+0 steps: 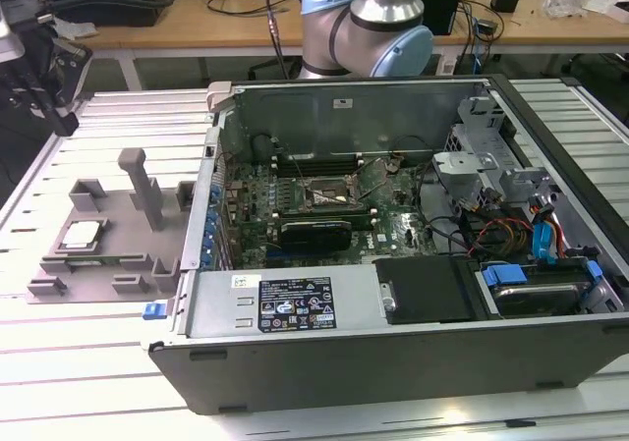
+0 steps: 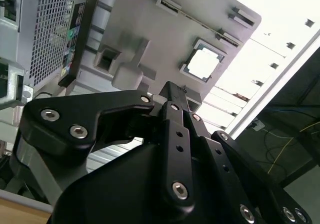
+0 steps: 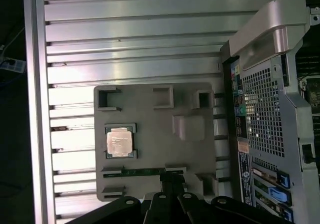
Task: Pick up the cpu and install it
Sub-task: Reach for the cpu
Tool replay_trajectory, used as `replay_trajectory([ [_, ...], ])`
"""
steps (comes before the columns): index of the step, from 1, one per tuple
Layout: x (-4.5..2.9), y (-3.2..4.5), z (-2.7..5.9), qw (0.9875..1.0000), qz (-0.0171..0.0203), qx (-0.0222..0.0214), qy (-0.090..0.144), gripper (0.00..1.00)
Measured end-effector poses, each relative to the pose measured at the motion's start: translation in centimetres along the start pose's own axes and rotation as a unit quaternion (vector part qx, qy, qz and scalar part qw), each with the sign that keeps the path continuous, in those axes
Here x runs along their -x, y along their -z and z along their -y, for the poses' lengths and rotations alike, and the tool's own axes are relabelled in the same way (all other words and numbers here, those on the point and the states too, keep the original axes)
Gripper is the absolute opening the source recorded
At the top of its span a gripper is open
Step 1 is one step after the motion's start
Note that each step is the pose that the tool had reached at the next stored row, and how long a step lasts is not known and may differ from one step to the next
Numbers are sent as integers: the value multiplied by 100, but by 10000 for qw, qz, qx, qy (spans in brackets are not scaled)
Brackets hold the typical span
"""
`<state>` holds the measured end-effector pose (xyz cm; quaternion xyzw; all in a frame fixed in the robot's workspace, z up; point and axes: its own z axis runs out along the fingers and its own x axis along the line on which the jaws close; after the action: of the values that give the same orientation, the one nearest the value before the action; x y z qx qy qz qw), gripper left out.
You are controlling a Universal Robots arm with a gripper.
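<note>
The cpu [image 1: 81,234] is a small silver-topped square lying flat in a recess of the grey plastic tray [image 1: 126,227], at the exterior view's left. Both wrist views show the cpu [image 3: 120,141] [image 2: 204,64] seated in the tray [image 3: 150,134] [image 2: 150,29]. My black gripper [image 1: 61,117] hangs well above the table, beyond the tray's far left corner and apart from the chip. In both wrist views the gripper [image 3: 172,179] [image 2: 172,92] has its fingers together with nothing between them. The motherboard socket [image 1: 329,197] sits inside the open computer case [image 1: 393,333].
The tray has several raised blocks, one a tall post [image 1: 142,181]. The case wall [image 1: 211,205] stands right beside the tray. The arm's base [image 1: 366,24] is behind the case. A slatted metal table [image 1: 88,362] carries everything. Cables and drive cages [image 1: 491,186] crowd the case's right side.
</note>
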<state>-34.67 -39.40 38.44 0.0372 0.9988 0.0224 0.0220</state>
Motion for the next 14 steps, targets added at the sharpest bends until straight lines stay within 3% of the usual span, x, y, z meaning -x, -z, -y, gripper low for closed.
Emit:
replay_trajectory([
  [11,-122,-234,-53,10000,0,-1,0,11],
  [14,-153,-328,-67,10000,0,-1,0,11],
])
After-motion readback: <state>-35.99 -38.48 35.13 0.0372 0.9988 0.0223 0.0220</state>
